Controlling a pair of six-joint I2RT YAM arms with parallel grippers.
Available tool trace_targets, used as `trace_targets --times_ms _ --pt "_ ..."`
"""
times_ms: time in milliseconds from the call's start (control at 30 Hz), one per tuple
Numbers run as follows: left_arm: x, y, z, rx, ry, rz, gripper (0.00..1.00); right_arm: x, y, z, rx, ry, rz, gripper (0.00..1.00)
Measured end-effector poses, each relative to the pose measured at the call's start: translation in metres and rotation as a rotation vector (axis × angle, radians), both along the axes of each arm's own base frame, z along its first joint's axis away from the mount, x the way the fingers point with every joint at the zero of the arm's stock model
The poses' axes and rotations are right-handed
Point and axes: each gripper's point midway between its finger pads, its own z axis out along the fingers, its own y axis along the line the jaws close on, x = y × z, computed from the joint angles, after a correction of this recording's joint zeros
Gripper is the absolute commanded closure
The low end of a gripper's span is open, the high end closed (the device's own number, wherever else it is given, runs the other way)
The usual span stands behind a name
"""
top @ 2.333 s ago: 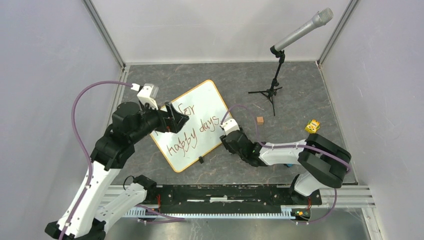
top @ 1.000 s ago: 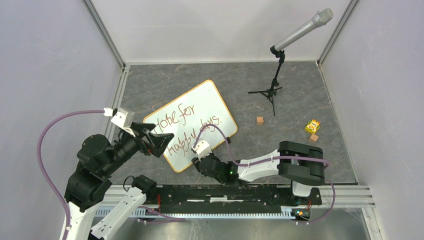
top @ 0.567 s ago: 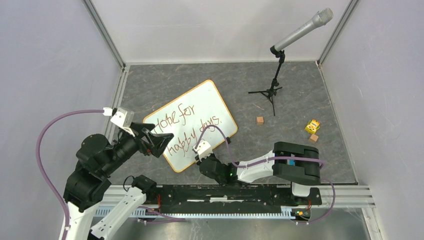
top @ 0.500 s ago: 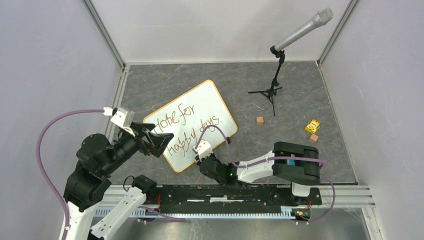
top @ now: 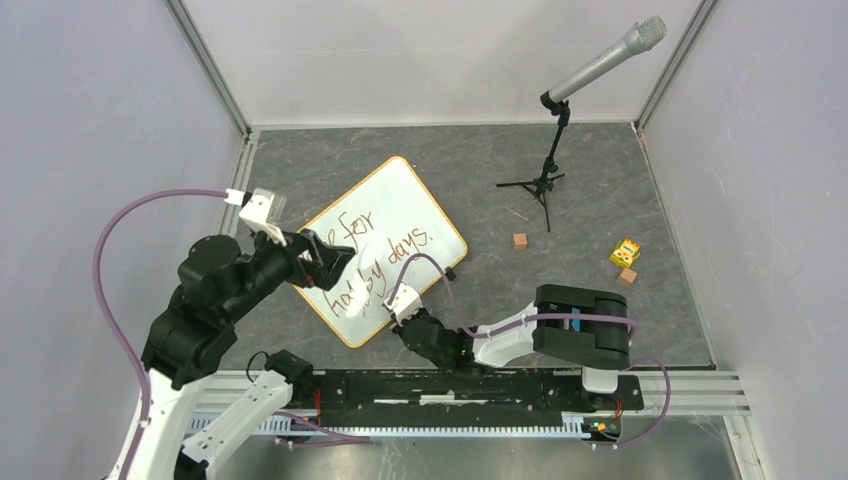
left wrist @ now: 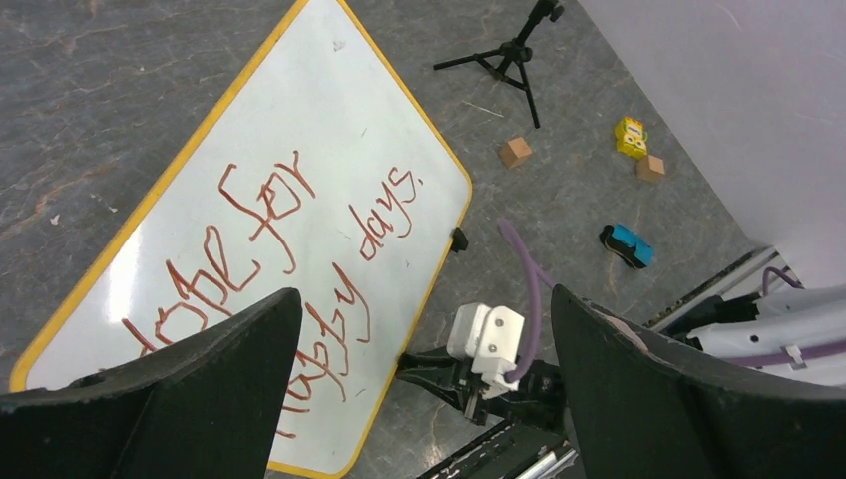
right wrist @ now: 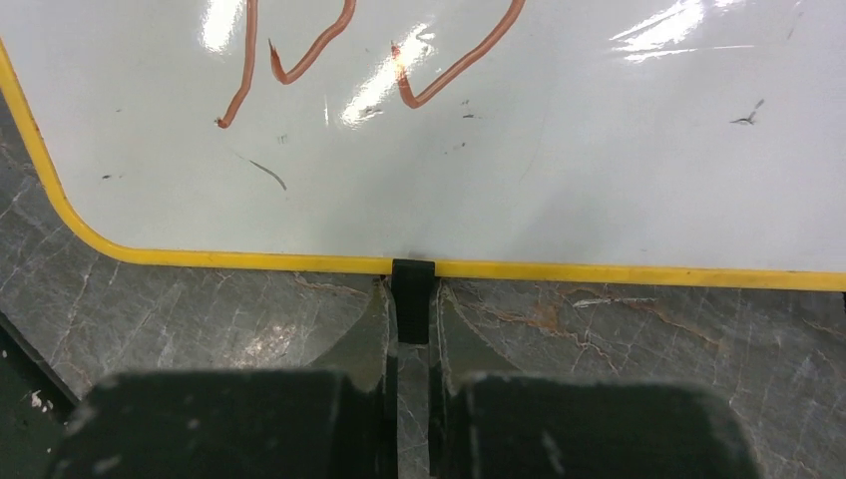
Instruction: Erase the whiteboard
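Top external view: left gripper (top: pixel 322 258) hangs spread wide, holding nothing, over the left end of the whiteboard (top: pixel 400 212), which lies flat on the grey table (top: pixel 600 190), red-brown handwriting (top: pixel 402 250) showing. Right gripper (right wrist: pixel 411 309) is pinched tight on the small black clip (right wrist: pixel 412 271) at the board's near yellow edge.

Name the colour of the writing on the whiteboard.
Red-brown writing on the whiteboard; left wrist view shows it best.

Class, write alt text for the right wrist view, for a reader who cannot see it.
The right gripper is shut on a small black clip on the yellow frame of the whiteboard. The board lies on a grey marbled table, with red-brown pen strokes near the picture's top.
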Motion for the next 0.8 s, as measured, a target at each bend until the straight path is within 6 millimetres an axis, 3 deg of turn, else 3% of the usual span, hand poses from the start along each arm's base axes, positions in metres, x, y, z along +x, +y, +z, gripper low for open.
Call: trace_targets --times_ms 233,533,800 --pt "0.023 -0.007 -0.006 0.033 0.049 0.023 0.0 -0.014 -0.011 -0.001 0.023 -0.013 0.17 1.0" --pt "0.039 -0.014 0.006 0.021 0.022 0.029 0.0 -0.038 -0.057 -0.002 0.041 -0.01 0.31 1.0" --pt "0.036 -0.017 0.01 -0.016 -0.005 0.011 0.0 -0.037 -0.094 -0.003 0.061 0.039 0.241 0.72"
